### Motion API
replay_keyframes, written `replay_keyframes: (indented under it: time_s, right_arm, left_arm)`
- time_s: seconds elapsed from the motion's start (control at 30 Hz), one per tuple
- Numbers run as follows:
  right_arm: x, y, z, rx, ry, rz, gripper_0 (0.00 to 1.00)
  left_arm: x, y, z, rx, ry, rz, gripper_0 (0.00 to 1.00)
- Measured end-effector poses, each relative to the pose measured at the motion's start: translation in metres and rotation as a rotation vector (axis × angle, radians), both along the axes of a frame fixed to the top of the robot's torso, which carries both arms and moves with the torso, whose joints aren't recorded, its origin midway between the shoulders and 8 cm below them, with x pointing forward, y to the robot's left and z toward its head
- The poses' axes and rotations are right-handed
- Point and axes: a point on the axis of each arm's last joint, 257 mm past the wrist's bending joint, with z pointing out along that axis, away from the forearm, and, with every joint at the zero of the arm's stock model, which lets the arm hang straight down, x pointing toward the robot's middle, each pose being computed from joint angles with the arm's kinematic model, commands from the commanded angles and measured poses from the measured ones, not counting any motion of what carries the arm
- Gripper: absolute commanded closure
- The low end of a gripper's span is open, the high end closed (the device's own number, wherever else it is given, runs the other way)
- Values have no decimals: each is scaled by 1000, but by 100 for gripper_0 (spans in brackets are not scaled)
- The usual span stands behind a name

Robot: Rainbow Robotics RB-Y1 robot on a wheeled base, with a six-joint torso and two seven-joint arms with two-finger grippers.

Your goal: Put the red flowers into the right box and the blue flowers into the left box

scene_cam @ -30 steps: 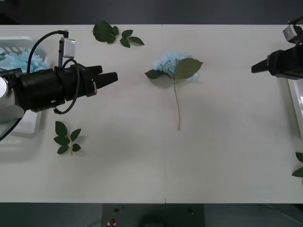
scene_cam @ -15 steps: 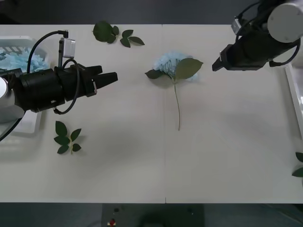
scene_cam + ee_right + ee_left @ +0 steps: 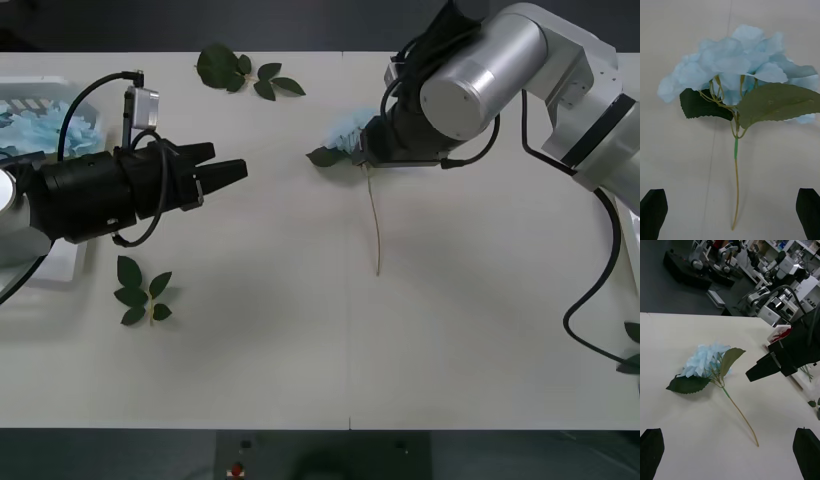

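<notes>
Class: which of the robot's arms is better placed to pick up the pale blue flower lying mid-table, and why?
Right. The right gripper hangs open directly over the pale blue fluffy flower; the left gripper, also open, sits well aside of it.

Matt cloth-like blue flower (image 3: pixel 741 67), smooth matt table (image 3: pixel 480 330), glossy metallic arm casing (image 3: pixel 470 85).

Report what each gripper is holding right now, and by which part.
Nothing is held. The right gripper hangs open above the blue flower lying on the table, fingers apart and clear of its stem. The left gripper is open and empty, near the left box.
</notes>
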Motion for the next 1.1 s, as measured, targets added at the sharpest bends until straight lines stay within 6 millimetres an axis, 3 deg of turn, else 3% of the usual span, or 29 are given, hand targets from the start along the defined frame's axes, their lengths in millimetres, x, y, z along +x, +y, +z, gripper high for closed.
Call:
replay_keyframes:
  time_s: [0.2, 0.3, 0.4, 0.7, 1.0, 1.07, 1.1]
  right_arm:
    - [18, 20, -31, 14, -79, 46, 0]
    - [18, 15, -58, -26, -65, 45, 0]
    - [25, 13, -71, -52, -74, 35, 0]
    - [33, 34, -82, -8, -78, 13, 0]
    - [28, 33, -100, -46, -80, 42, 0]
    - [27, 31, -103, -53, -79, 44, 7]
    - [28, 30, -104, -54, -79, 43, 16]
  left_arm:
    - [-2, 2, -4, -6, 13, 3, 0]
    - [-2, 2, -4, -7, 13, 3, 0]
    - [-2, 2, -4, -7, 13, 3, 0]
    - [-2, 2, -4, -8, 13, 3, 0]
    - [-2, 2, -5, -8, 14, 3, 0]
    - [-2, 2, -5, -7, 15, 4, 0]
    - [-2, 2, -6, -7, 15, 4, 8]
